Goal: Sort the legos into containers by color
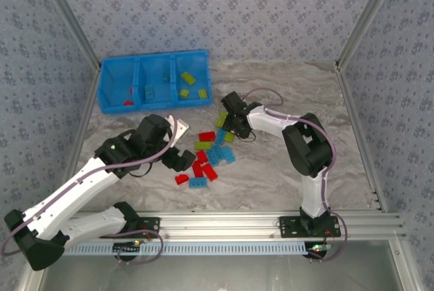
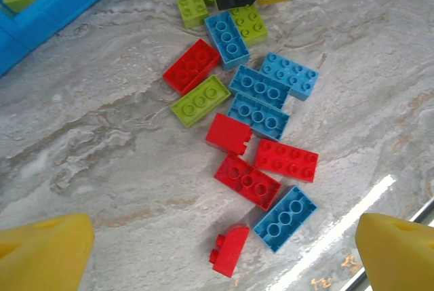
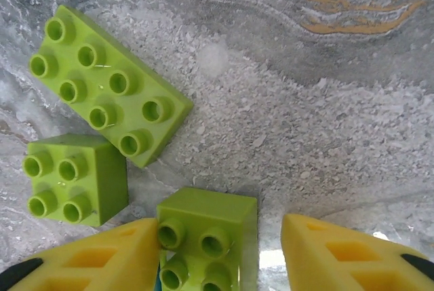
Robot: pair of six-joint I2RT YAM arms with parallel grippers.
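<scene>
**Three colours loose on the marbled grey table (image 1: 258,182)**

From above, we see small studded plastic legos (image 1: 207,155) in red, light blue and lime green scattered at mid-frame. At upper left stand the containers (image 1: 116,81), three compartments of one bright blue plastic tray. Red pieces lie in the left one, a bluish piece in the middle and green ones in the right. The left gripper (image 1: 182,161) hangs at the scatter's left edge, and the right gripper (image 1: 229,127) at its upper right.

In the left wrist view, we find yellow fingertips (image 2: 47,250) spread wide to the bottom corners, with red and blue legos on the table above them.

In the right wrist view, yellow fingers (image 3: 102,257) straddle a square lime green brick (image 3: 207,237). The finger at lower left touches it, while a strip of table shows before the other. Two more green bricks lie at upper left.
</scene>
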